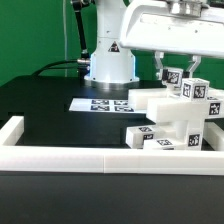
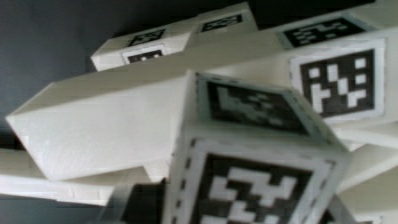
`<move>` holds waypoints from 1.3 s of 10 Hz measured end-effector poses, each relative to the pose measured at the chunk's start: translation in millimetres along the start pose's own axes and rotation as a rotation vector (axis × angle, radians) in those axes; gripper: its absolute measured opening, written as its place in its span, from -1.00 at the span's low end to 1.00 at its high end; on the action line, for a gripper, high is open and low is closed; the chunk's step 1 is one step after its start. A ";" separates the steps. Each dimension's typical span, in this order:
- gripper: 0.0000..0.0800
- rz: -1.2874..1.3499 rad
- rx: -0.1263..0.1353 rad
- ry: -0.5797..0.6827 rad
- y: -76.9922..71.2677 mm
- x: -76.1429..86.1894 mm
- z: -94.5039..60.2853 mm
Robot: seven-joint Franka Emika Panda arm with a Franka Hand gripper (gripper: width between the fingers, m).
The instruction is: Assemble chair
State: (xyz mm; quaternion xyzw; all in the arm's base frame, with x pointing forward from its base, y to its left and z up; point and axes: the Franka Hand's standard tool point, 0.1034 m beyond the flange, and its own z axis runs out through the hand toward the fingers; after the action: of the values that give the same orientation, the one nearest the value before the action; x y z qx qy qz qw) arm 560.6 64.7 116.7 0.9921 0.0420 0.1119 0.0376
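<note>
You will find the tool (image 1: 177,72) low over the chair (image 1: 172,115) at the exterior view's right, its two fingers (image 1: 163,70) straddling a small tagged white block at the top of the stack; it grips that block. The chair's blocky white pieces (image 2: 125,110) sit clustered on the black tabletop (image 1: 60,110), just behind the white border rail (image 1: 100,160). The marker board (image 1: 103,103) lies flat beside them, toward the arm's base (image 1: 108,65). The wrist view shows tagged posts close up.

Chair pieces (image 1: 175,118) crowd the border rail (image 1: 100,157).
</note>
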 end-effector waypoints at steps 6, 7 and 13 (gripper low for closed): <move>-0.28 0.018 -0.007 0.014 3.9 2.3 2.1; -0.28 0.018 -0.007 0.014 4.0 2.3 2.1; 0.19 0.018 -0.007 0.014 4.0 2.3 2.2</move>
State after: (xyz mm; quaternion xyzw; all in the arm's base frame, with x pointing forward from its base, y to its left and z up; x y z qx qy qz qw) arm 563.6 60.8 115.4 0.9915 0.0330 0.1194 0.0399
